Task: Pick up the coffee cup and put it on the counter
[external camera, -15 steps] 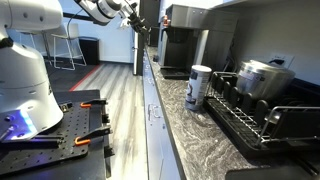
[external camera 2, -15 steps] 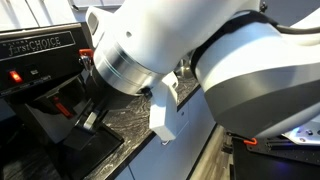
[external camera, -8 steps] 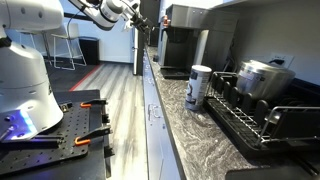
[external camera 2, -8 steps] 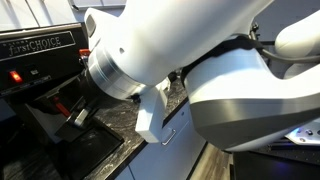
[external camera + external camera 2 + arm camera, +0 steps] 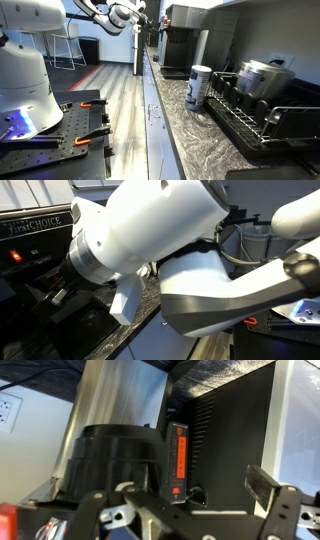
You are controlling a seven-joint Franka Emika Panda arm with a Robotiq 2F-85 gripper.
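In an exterior view, the arm (image 5: 105,12) reaches high across the room towards the coffee machine (image 5: 185,40) at the far end of the counter (image 5: 175,125). Its pincer (image 5: 143,14) is too small there to read. On this stone surface stand a white tumbler (image 5: 198,87) and, just beside it, a dish rack (image 5: 250,115) holding a steel pot (image 5: 262,77).

In the opposing exterior view, the white arm fills most of the picture in front of the black machine.

In the wrist view, the pincer is released, its fingers (image 5: 280,500) spread wide with nothing between them. The coffee cup (image 5: 115,460), a dark round shape, sits ahead under a steel cylinder (image 5: 120,395), beside a red-labelled handle (image 5: 178,455).
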